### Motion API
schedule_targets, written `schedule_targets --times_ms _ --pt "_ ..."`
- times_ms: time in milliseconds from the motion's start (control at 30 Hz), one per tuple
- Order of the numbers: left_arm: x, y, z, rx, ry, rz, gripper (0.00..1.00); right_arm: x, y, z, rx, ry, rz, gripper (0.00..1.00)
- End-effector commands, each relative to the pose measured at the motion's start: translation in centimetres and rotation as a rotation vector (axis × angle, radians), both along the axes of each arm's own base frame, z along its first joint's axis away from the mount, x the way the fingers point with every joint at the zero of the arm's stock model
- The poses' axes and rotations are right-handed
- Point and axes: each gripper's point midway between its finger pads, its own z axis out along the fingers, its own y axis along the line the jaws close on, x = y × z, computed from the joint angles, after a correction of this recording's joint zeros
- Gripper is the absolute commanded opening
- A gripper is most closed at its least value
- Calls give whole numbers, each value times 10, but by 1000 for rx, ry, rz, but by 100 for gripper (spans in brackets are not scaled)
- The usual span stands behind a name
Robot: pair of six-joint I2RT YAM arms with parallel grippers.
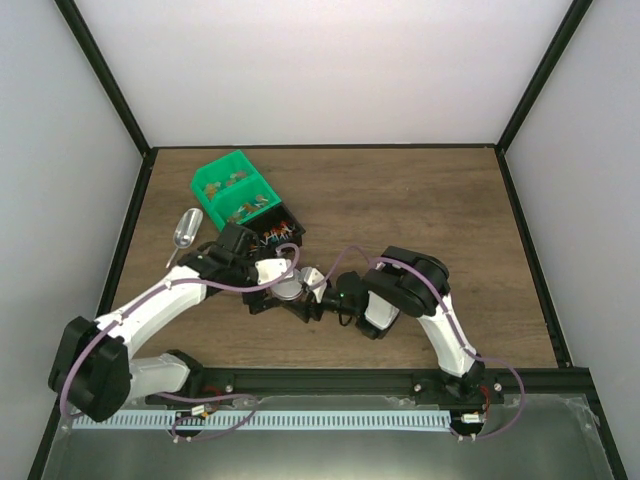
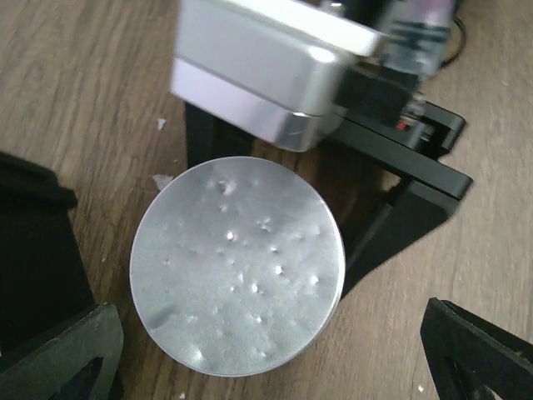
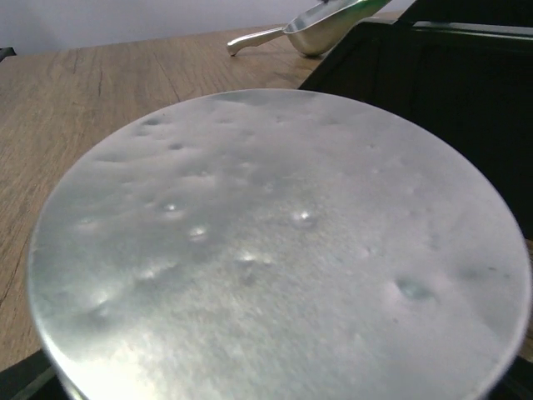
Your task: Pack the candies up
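The candies (image 1: 278, 236) are tiny mixed-colour wrapped pieces in a black bin (image 1: 296, 228) next to the green bins. A round silver tin (image 1: 290, 288) with a dimpled lid stands on the table between both grippers. It also shows in the left wrist view (image 2: 237, 267) and fills the right wrist view (image 3: 275, 250). My left gripper (image 2: 275, 371) is open above the tin, one finger on each side, touching nothing. My right gripper (image 1: 308, 296) straddles the tin; its black fingers (image 2: 400, 208) sit against the tin's sides. The tin hides its jaws in the right wrist view.
Two joined green bins (image 1: 232, 192) with dull brown-orange pieces stand at the back left. A metal scoop (image 1: 185, 233) lies left of them and also shows in the right wrist view (image 3: 308, 29). The black bin's wall (image 3: 450, 92) rises just beyond the tin.
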Motion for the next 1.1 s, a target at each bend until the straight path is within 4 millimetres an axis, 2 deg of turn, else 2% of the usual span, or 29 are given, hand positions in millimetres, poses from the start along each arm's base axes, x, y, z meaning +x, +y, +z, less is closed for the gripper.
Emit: schedule_targets --times_ms 0,233,433,600,700,933,1067 --pt "16 0 -7 -66 50 237 100 -9 -27 -76 -205 220 -85 68" --pt "35 -12 -5 -134 101 371 100 -2 -29 -83 -235 231 -130 68" --pt "41 -18 -11 -134 122 388 100 2 -31 -87 -250 227 -151 67" --pt "57 -17 -22 -98 106 458 100 2 -31 -89 -254 233 -152 67" --pt "62 -19 -22 -95 102 463 96 2 -31 -88 -254 232 -151 67" --pt "49 -25 -17 -109 103 347 88 -6 -27 -86 -245 237 -100 67" --pt "27 -22 -32 -31 144 195 88 -18 -24 -80 -226 233 -32 68"
